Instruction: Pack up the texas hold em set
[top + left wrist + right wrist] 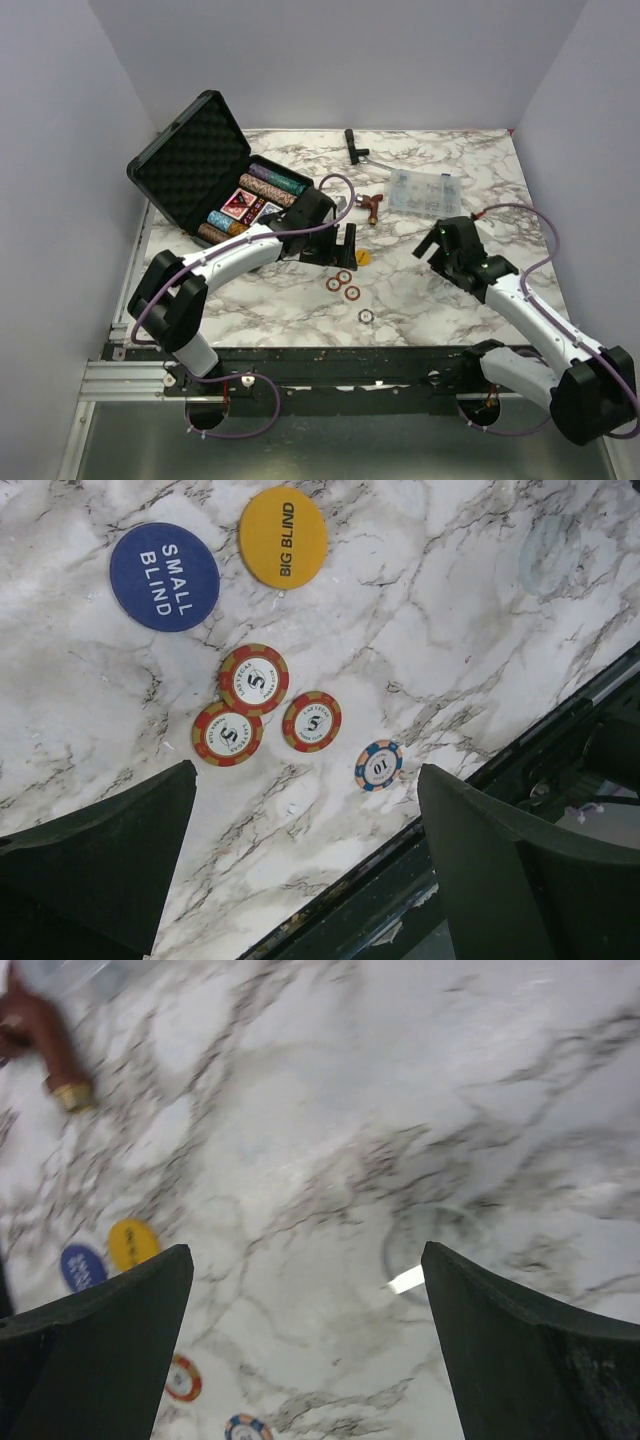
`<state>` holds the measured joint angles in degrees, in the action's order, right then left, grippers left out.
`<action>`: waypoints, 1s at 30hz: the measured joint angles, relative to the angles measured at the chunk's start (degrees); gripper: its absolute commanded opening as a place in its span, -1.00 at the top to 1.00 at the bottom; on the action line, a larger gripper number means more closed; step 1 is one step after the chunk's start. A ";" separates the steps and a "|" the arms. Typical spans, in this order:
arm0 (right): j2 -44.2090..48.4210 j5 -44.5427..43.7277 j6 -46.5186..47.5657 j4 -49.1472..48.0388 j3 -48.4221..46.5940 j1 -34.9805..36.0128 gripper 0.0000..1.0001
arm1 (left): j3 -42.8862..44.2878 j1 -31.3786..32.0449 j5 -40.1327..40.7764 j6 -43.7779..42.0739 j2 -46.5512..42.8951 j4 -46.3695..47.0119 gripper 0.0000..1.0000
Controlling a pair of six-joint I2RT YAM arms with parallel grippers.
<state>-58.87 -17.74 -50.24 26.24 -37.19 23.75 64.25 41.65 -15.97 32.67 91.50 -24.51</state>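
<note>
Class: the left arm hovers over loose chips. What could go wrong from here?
The three red 5 chips lie close together, so the open left gripper might knock neighbours when pinching one. The 10 chip lies nearest the edge of the table; a nudge could slide it off.

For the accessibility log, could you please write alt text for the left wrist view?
On the marble table lie three red 5 chips, a blue 10 chip, a blue SMALL BLIND disc and a yellow BIG BLIND disc. The open left gripper hovers above them.
</note>
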 measured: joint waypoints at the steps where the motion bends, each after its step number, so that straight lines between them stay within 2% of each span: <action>1: 0.17 -0.28 -0.68 1.40 0.26 -2.49 -1.00 | 0.13 0.00 0.00 -0.02 0.22 0.00 -0.82; 4: 0.70 -2.23 -2.54 5.73 0.83 -7.30 -1.00 | 0.94 -0.22 0.00 -0.04 0.24 -0.02 -0.82; 11: -3.69 -4.09 -5.22 8.26 1.42 -8.87 -0.96 | 1.64 -0.22 -0.02 -0.37 -0.85 -0.22 -0.82; 18: -9.14 -3.65 -5.03 8.15 1.92 -8.87 -0.90 | -1.42 -0.22 0.09 -1.01 -7.74 0.13 -0.83; 24: -9.84 -2.29 -4.33 6.25 3.76 -8.87 -0.64 | -2.93 -0.22 -0.31 -0.50 -9.11 1.40 -0.83; 30: -12.02 -1.66 -3.13 3.65 4.17 -7.56 -0.52 | -2.95 -0.22 -0.70 -0.28 -9.11 1.73 -0.83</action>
<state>-70.89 -19.40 -53.36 29.89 -33.01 16.19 61.30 41.43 -16.67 32.38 82.39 -22.79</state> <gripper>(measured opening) 0.795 0.914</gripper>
